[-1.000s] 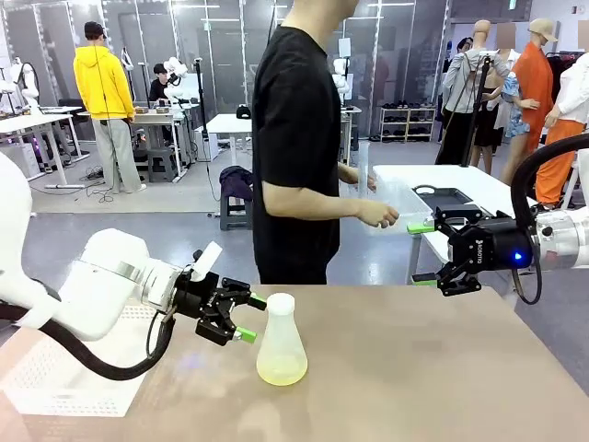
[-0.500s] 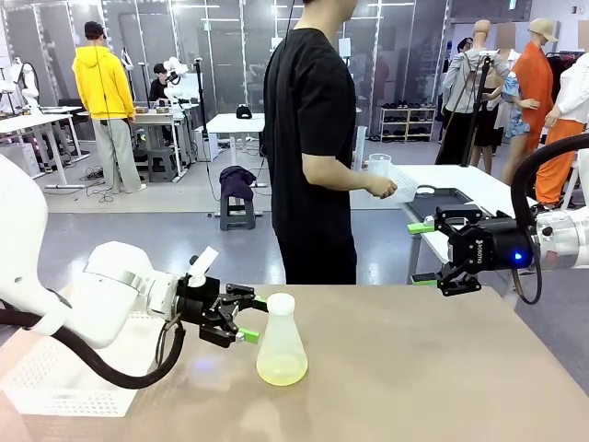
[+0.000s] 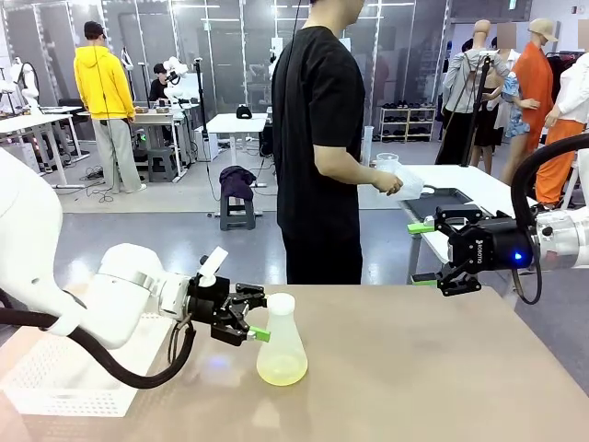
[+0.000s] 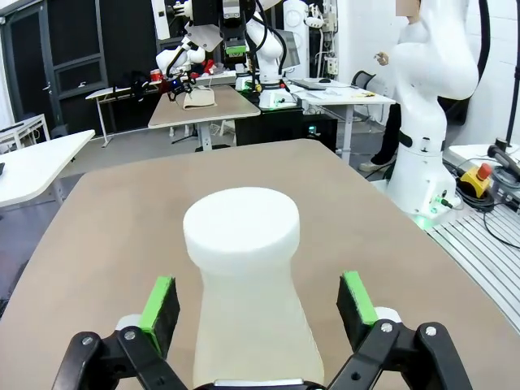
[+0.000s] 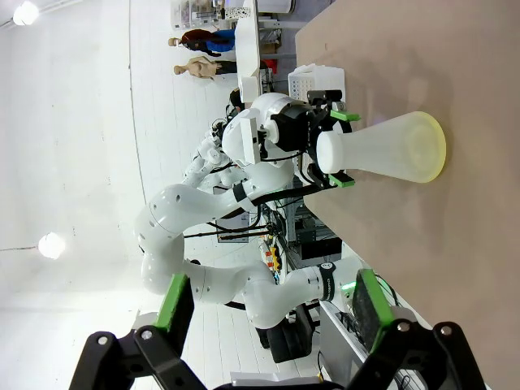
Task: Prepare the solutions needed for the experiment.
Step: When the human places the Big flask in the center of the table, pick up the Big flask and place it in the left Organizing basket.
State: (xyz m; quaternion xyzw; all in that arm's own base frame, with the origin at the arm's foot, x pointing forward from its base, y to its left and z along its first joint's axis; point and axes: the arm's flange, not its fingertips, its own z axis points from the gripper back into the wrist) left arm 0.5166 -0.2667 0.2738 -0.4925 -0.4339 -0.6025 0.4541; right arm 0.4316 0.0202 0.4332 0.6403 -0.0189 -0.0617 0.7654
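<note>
**Left gripper closing in on the flask neck**

The step in hand looks like the reach-to-grasp: the left gripper sits at lower centre-left of the front view with its jaws spread, one green pad on either side of the neck of the Erlenmeyer flask. The left wrist view confirms it: the flask's white-topped neck rises between the two green pads, with a gap visible on each side, so nothing is gripped yet. The solutions, a shallow pale yellow layer, lie in the bottom of the flask, which stands upright on the brown table just left of centre.

The next move, as I judge it, calls for a little more advance so the pads sit squarely on the neck, then a gentle squeeze; the neck tapers and the plastic looks smooth, so a grip too low or off-centre could tip the flask.

The right gripper hangs released at the right edge of the frame, well apart from the flask, its own view showing wide-open pads. The person stands beyond the table, holding a clear container at upper right of centre.

Against the frame a second ago, the left gripper has travelled rightward from beside the flask to around its neck, the flask has not moved, the right gripper is unchanged, and the person has stepped right.
</note>
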